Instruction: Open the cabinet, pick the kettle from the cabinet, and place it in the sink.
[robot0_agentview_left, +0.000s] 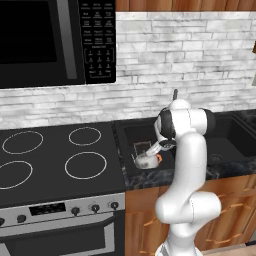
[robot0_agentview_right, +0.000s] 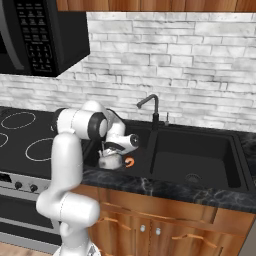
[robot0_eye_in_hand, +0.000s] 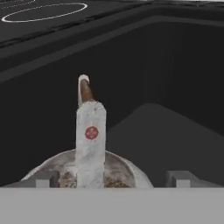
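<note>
Hand view: claw (robot0_eye_in_hand: 112, 177) spread wide, straddling the kettle (robot0_eye_in_hand: 89, 168) in the sink (robot0_eye_in_hand: 175, 65).

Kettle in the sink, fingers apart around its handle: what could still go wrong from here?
1. The kettle sits at the sink's left end, and the gripper straddles its handle; a tilted retreat could snag the handle and tip the kettle.
2. The faucet rises just beside the wrist, so a wide upward swing might clip it.

Microwave keypad (robot0_agentview_left: 97, 40): rows of small pale markings, too blurred to read; kettle (robot0_eye_in_hand: 90, 144): small round red mark on its upright part, no legible characters.
</note>
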